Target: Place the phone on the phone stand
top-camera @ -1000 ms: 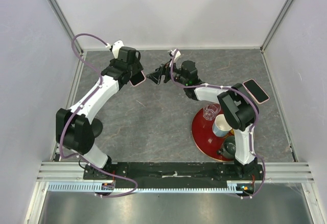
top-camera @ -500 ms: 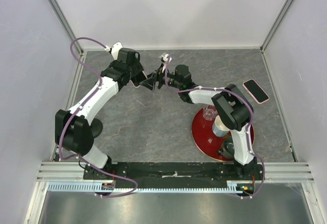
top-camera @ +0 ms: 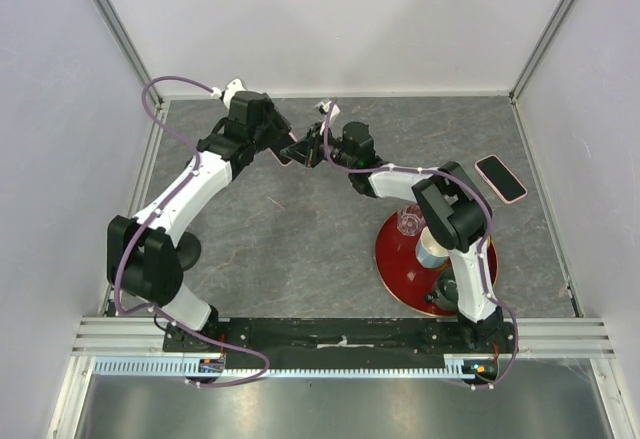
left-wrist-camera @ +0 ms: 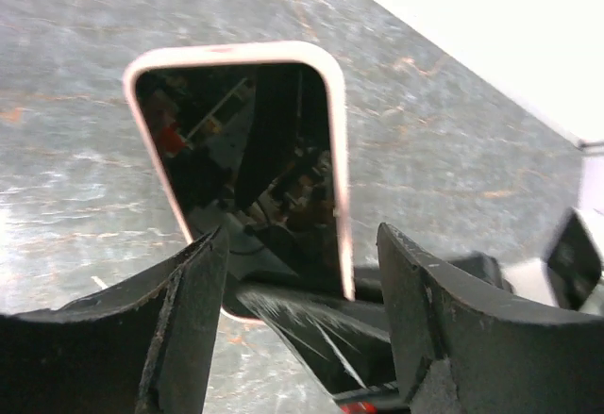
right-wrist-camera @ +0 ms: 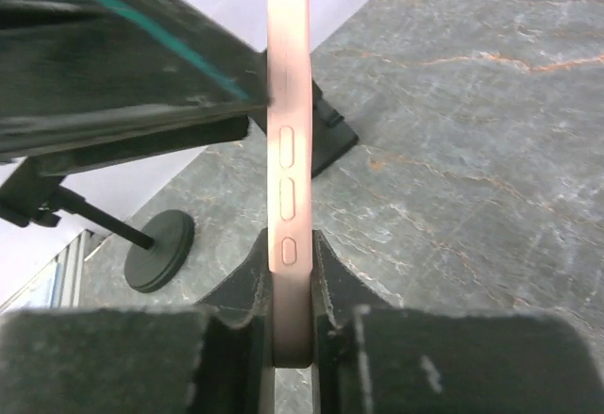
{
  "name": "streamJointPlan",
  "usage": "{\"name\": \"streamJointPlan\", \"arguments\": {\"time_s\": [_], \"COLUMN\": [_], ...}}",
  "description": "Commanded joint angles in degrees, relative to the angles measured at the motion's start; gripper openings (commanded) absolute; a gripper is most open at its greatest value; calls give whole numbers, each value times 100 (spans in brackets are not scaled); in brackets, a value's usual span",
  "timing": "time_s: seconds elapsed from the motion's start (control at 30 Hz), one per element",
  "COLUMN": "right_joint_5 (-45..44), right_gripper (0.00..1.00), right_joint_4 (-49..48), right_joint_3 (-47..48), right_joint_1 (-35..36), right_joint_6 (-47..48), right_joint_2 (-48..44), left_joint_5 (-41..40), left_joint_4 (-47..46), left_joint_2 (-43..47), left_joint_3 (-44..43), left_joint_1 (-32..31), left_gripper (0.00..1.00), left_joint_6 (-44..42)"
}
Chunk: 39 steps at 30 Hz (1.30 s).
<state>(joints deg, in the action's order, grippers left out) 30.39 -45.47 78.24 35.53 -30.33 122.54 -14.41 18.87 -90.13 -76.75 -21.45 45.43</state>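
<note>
The pink-cased smartphone hangs over the grey marbled tabletop in the upper middle of the overhead frame, the right gripper clamped on its thin edge and the left gripper open before its face, not gripping it. This looks like a handover, so the releasing claw should part straight outward while the other holds square and firm, lest the phone twist. The small black disc-based phone stand sits at that frame's left centre, well apart.
</note>
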Motion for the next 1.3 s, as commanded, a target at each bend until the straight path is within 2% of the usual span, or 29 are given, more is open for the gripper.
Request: {"name": "streamJointPlan", "arguments": {"time_s": [0.0,0.07,0.1,0.17,0.2,0.27,0.3,0.43,0.47,0.57,0.63,0.67,0.7,0.77,0.8,0.83,0.87,1.07,1.27], "right_joint_5": [-69,-25,10,-103,-78,54,72,89,386,992,1292,1442,1817,2144,2338,2374,2401,2656,2665], "right_gripper": [0,0,0,0,0,0,0,0,0,0,0,0,0,0,0,0,0,0,0], "right_joint_4": [143,241,267,643,976,1364,1931,3577,3842,4852,5827,6231,7088,7971,8784,9071,9283,9636,10303], "right_joint_3": [534,430,360,227,227,262,349,657,684,728,1008,1166,1524,1965,2428,2590,2687,2442,2424], "right_joint_1": [-46,-160,-204,-370,-441,-669,-731,-934,-969,-978,-978,-978,-978,-978,-978,-978,-978,-1135,-1171], "right_joint_6": [-44,79,349,684,1017,1352,1624,3431,3672,4540,4947,5427,5676,6403,6590,6758,6872,7365,7875], "right_joint_2": [-37,-186,-265,-476,-555,-600,-635,-731,-766,-934,-925,-890,-777,-609,-408,-328,-293,-547,-670], "left_joint_5": [456,815,948,1359,1615,2307,2546,3829,4389,5252,5719,6235,6458,6870,7012,7231,7320,8261,8121], "left_joint_4": [-849,-1104,-1497,-1859,-2331,-2572,-2625,-2564,-2599,-2914,-3161,-3466,-3556,-3618,-3741,-3829,-3925,-4383,-4313], "left_joint_2": [74,109,153,302,338,338,303,-4,-48,-154,-154,-154,-180,-233,-251,-277,-277,-233,-145], "left_joint_3": [-33,133,238,573,652,706,653,232,222,432,799,924,1029,1162,1223,1276,1338,1654,1725], "left_joint_1": [53,115,150,255,299,361,370,361,361,352,352,352,344,352,352,352,352,352,352], "left_gripper": [18,35,50,64,67,68,69,72,72,72,72,72,74,75,81,87,88,80,80], "left_joint_6": [-34,-236,-315,-464,-656,-903,-1226,-1931,-2063,-2520,-2863,-2969,-3092,-3145,-3154,-3119,-3093,-3128,-3242]}}
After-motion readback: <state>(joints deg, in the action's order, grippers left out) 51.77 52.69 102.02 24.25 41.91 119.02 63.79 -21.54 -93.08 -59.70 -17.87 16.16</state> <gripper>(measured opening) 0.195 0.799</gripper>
